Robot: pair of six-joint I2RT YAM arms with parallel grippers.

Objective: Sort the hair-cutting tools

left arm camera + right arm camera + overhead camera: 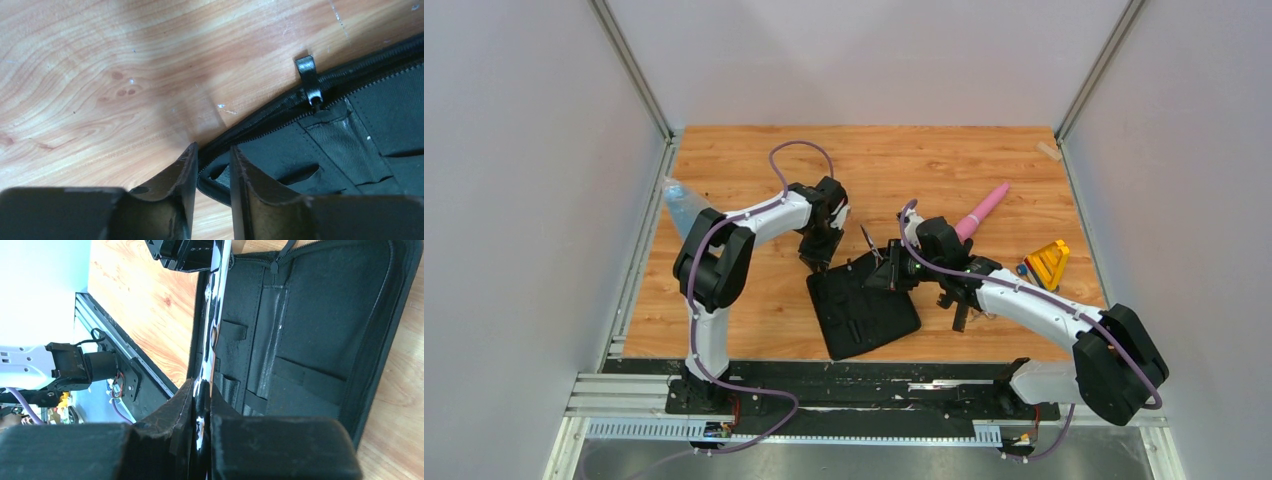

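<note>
Right gripper pinches the scissors; their long axis runs straight ahead from it, over the open case, loop side. Left gripper straddles the case rim, narrowly parted; grip undetermined.

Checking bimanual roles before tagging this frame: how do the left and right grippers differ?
Grip: right gripper is shut on the silver scissors; left gripper has no tool, its jaws astride the black case's zip edge, clamped or not unclear.
Gap: right fingers nearly meet; left fingers stand wider apart.
Place: left gripper at the case's far-left corner, right gripper at its far-right side.
Shared: both work at the open case.
</note>
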